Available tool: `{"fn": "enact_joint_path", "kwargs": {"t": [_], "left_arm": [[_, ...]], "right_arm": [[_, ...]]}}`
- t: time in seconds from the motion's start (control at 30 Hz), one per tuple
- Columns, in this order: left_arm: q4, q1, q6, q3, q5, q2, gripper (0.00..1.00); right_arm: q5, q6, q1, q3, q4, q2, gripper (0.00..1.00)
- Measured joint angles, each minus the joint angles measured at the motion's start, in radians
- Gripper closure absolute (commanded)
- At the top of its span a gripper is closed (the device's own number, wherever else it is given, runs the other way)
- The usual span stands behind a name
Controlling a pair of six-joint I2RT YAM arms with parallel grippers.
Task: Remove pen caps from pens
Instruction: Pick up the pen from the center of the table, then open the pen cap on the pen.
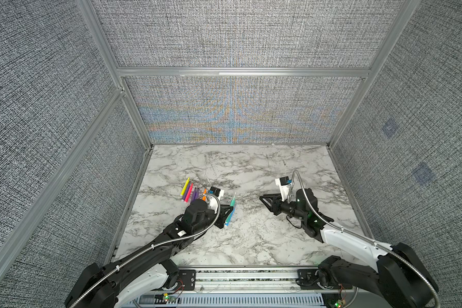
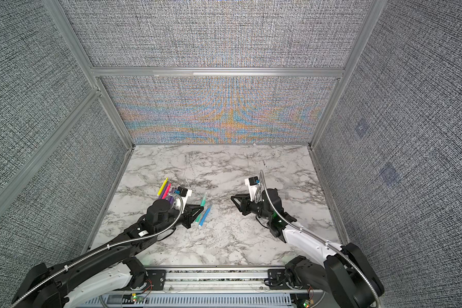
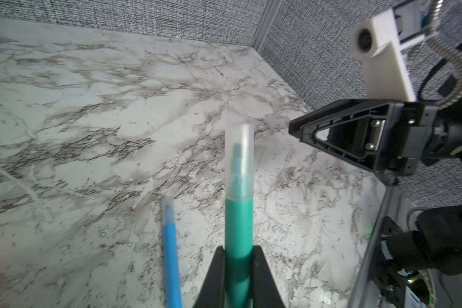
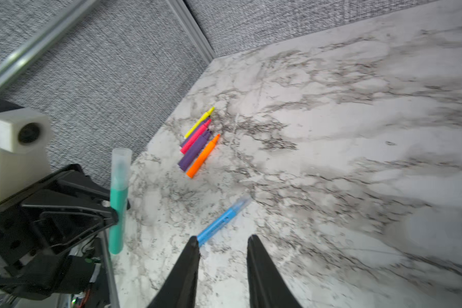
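My left gripper (image 3: 238, 249) is shut on the barrel of a green pen (image 3: 239, 221), held above the marble table. A clear pen cap (image 3: 239, 160) covers its tip. The same pen (image 1: 233, 200) shows in both top views. A blue pen (image 4: 219, 221) lies on the table below it with a clear cap (image 4: 242, 204) on. My right gripper (image 4: 223, 238) is open and empty, to the right of the green pen and pointing towards it, tips (image 1: 263, 198) apart from it. Yellow (image 4: 199, 122), pink (image 4: 195, 136), purple (image 4: 194, 153) and orange (image 4: 203, 156) pens lie uncapped together.
The uncapped pens (image 1: 190, 190) lie close to the left wall, just behind my left wrist. Grey fabric walls with aluminium posts (image 1: 134, 106) close the table on three sides. A faint pale thing (image 2: 287, 196) lies right of my right arm, too dim to name.
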Motion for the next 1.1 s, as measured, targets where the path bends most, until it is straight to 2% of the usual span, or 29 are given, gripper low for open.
{"fn": "enact_joint_path", "kwargs": {"t": [0.17,0.4,0.83,1.1], "left_arm": [[0.051,0.0,-0.023,-0.029,0.063,-0.045,0.97],[0.107,-0.001,-0.039,-0.06,0.111,-0.064,0.98],[0.182,-0.005,-0.048,-0.106,0.19,-0.127,0.97],[0.194,-0.011,-0.057,-0.112,0.204,-0.127,0.98]], "right_arm": [[0.017,0.037,0.121,-0.011,0.186,0.014,0.65],[0.059,0.018,0.242,0.035,0.251,0.028,0.61],[0.143,-0.007,0.291,0.122,0.2,0.066,0.62],[0.146,-0.009,0.309,0.146,0.196,0.097,0.67]]}}
